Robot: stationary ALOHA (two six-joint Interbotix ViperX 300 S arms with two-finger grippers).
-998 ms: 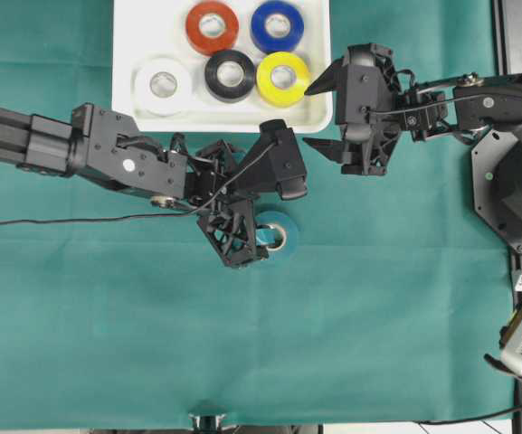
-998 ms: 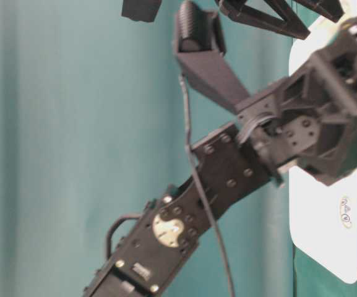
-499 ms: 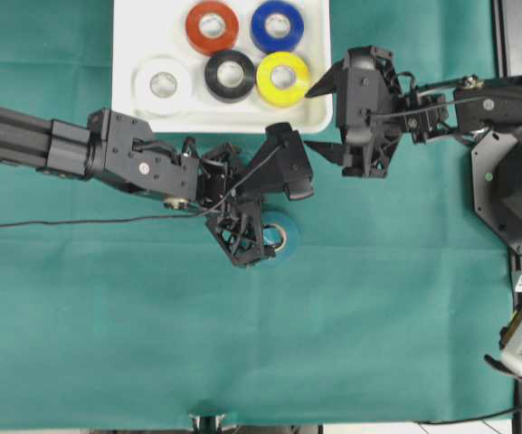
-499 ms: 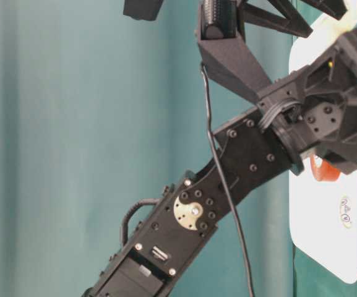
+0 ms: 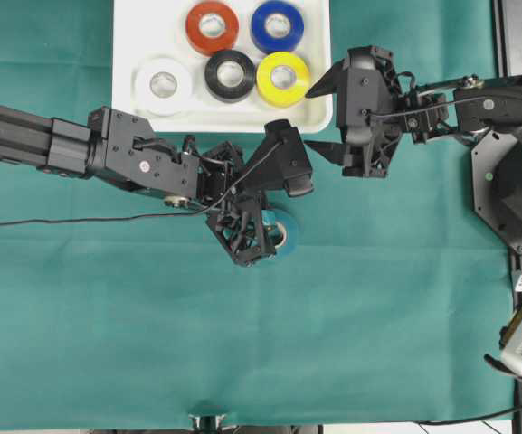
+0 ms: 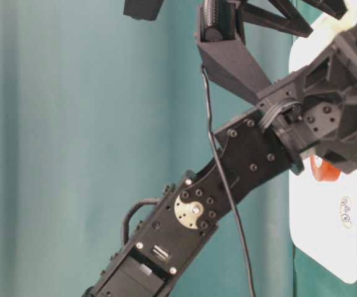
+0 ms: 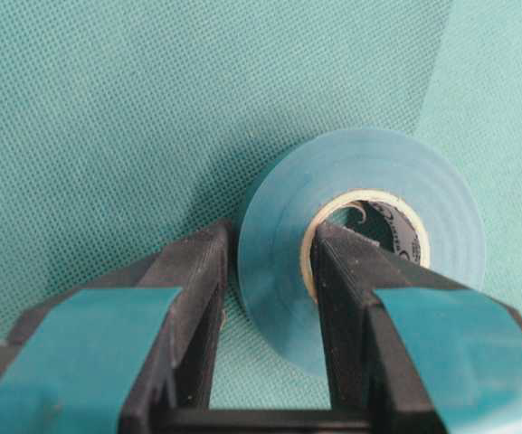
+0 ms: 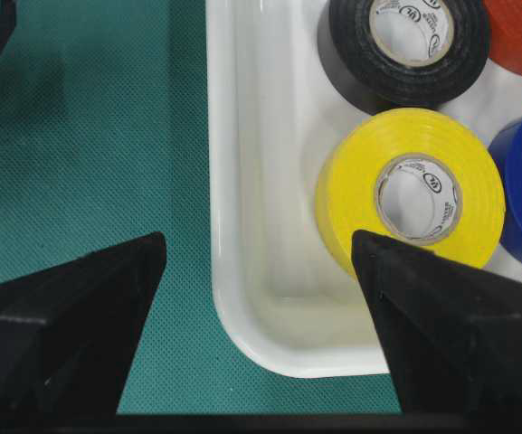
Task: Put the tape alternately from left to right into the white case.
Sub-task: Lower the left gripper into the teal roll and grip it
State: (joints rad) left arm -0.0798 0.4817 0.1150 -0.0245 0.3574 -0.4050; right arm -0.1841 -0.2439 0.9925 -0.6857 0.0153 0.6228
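Left gripper [image 7: 265, 298] clamped on the teal roll [image 7: 369, 226], one finger [image 7: 346, 298] down inside the pale core, the other outside against the wound tape, so only one wall of the ring pinched. Roll lying flat on the green cloth [image 5: 378, 316], just below the near rim of the white case [image 5: 319, 113] as seen from overhead. Right gripper [image 5: 319, 117] spread wide and holding nothing, parked just right of the left pincer, over the case's near right corner. Inside the case already: white roll [image 5: 162, 84], black roll [image 5: 230, 75], yellow roll [image 5: 283, 79], orange-red roll [image 5: 212, 27] and blue roll [image 5: 277, 24]. Likely trouble from here: a one-wall pinch lets the ring swing or slide off the fingers on the lift, especially if raised fast or tilted. Could also snag the raised rim if carried too low. Little free floor left, mostly beside the white roll and at the near right corner; a drop onto a neighbour would leave the teal roll leaning. Possible clash with the right pincer, standing close to the path into the case.
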